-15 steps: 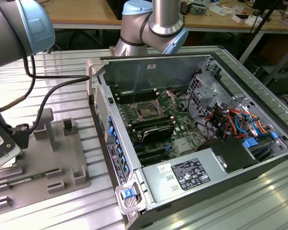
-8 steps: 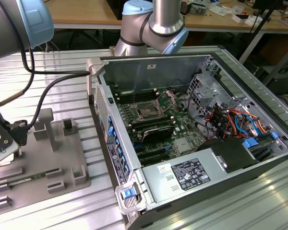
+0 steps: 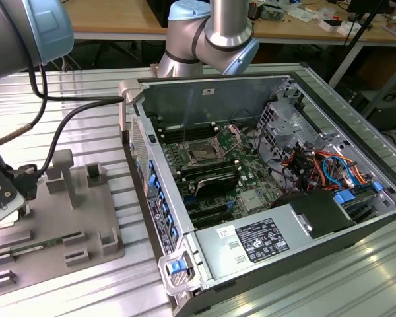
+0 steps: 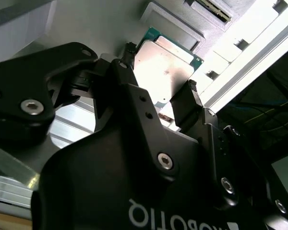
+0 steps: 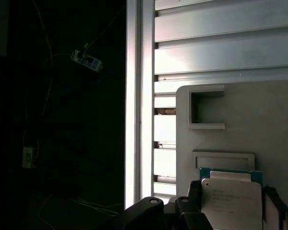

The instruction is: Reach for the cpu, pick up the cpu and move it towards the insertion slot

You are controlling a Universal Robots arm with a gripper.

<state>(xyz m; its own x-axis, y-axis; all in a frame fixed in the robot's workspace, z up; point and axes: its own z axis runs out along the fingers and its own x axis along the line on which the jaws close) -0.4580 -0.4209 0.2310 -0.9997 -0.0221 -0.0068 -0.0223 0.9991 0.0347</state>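
— Where was the cpu (image 4: 165,67) when you looked?

— Right at the near end of the slatted metal table (image 3: 86,92), at the exterior view's left, down at the grey fixture plate (image 3: 86,218). The gripper (image 3: 5,210) hung low over that plate. In both wrist views its black fingers (image 5: 196,194) were pressed against two opposite edges of the cpu, pinching it, with the silvery top plate facing the cameras.

— Lifted clear of the plate?

— I couldn't tell. It sat just beside a raised rectangular ridge (image 5: 223,158) on the plate, with a strip of its green rim showing along that side.

— And the insertion slot (image 3: 204,153)?

— Well apart from the cpu, further back and towards the exterior view's right, inside the open computer case (image 3: 211,86). Nearest me in there was the power supply (image 3: 261,239) with its label. Past that came the green board (image 3: 251,198), and in the middle of it the insertion slot, dark centre in a silver frame. Orange and blue cables (image 3: 323,165) were bunched off to its side.

— Anything beyond that?

— The arm's silver and pale-blue joint (image 3: 214,33) rose behind the case, and wooden desks (image 3: 119,20) stood at the back.
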